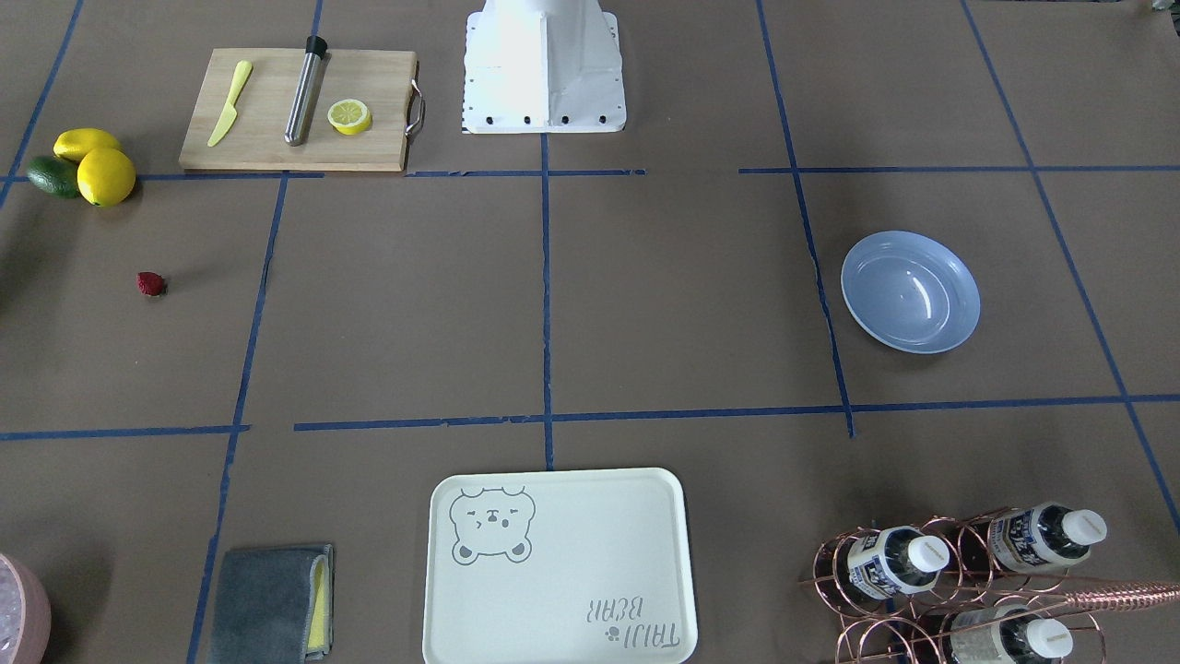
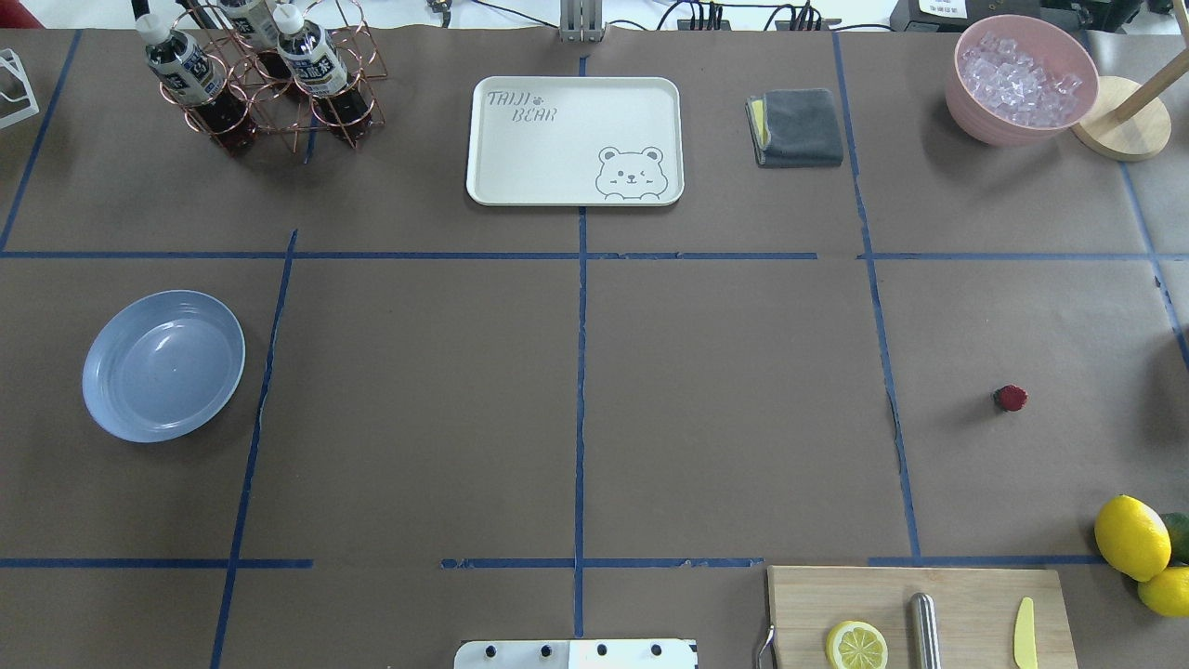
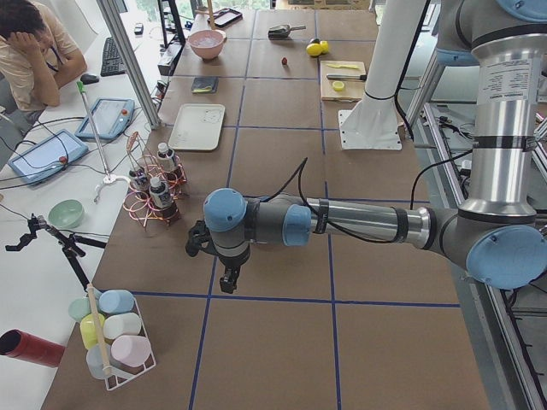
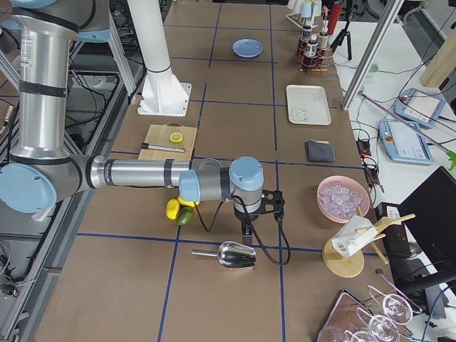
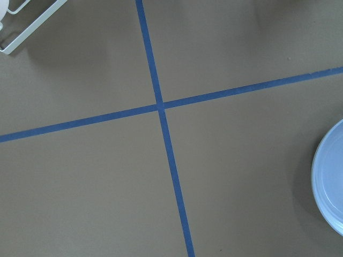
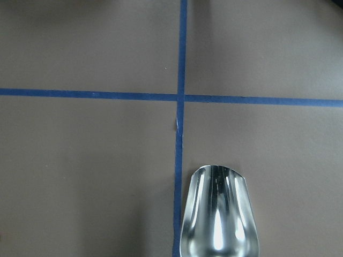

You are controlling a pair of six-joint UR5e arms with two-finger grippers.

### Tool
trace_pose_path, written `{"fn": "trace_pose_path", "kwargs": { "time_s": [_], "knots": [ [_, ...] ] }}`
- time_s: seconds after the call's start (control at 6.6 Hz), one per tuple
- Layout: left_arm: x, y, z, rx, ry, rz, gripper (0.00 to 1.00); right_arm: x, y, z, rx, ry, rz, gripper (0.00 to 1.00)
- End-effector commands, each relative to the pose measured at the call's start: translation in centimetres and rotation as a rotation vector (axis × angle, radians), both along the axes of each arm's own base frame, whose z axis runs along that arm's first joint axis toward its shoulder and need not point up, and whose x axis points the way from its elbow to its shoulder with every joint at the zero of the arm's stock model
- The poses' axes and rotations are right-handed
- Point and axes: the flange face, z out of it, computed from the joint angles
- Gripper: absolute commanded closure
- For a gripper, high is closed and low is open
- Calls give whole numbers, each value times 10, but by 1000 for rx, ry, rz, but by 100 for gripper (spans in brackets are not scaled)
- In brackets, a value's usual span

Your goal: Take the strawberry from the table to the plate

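Observation:
The strawberry (image 1: 151,284) (image 2: 1010,399), small and dark red, lies alone on the brown table (image 2: 725,390) on the robot's right side, a little ahead of the lemons. At the opposite side sits the light blue plate (image 1: 910,291) (image 2: 163,365), with nothing in it; its rim (image 5: 329,182) shows at the right edge of the left wrist view. Only the exterior left view shows my left gripper (image 3: 229,282), low over the table on the near side of the bottle rack, and I cannot tell its state. My right gripper (image 4: 246,229) hangs above a metal scoop, state likewise unclear.
Two lemons (image 1: 103,173) and an avocado (image 1: 52,175) lie near the strawberry. A cutting board (image 1: 295,111) holds a lemon half, knife and steel rod. The bear tray (image 2: 574,139), grey cloth (image 2: 797,127), bottle rack (image 2: 265,79), ice bowl (image 2: 1020,79) and scoop (image 6: 217,214) are also here.

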Motion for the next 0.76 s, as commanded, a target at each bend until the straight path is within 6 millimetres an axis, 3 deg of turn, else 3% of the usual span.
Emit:
{"fn": "trace_pose_path", "kwargs": {
  "time_s": [0.0,0.15,0.3,0.45,0.61],
  "knots": [
    [1,-10,-21,88,-15,3,0,-9,-6,-60,108,-53,-16,0],
    [0,-17,-40,244,-19,-2,0,-14,-17,-84,154,-55,-24,0],
    [2,-32,-68,487,-24,-12,0,-15,-25,-95,170,-60,-20,0],
    [2,-30,-85,615,-4,-60,0,-16,-30,-106,152,-80,14,0],
    [19,-38,-80,521,66,-146,0,-17,-30,-109,124,-97,40,0]
  ]
}}
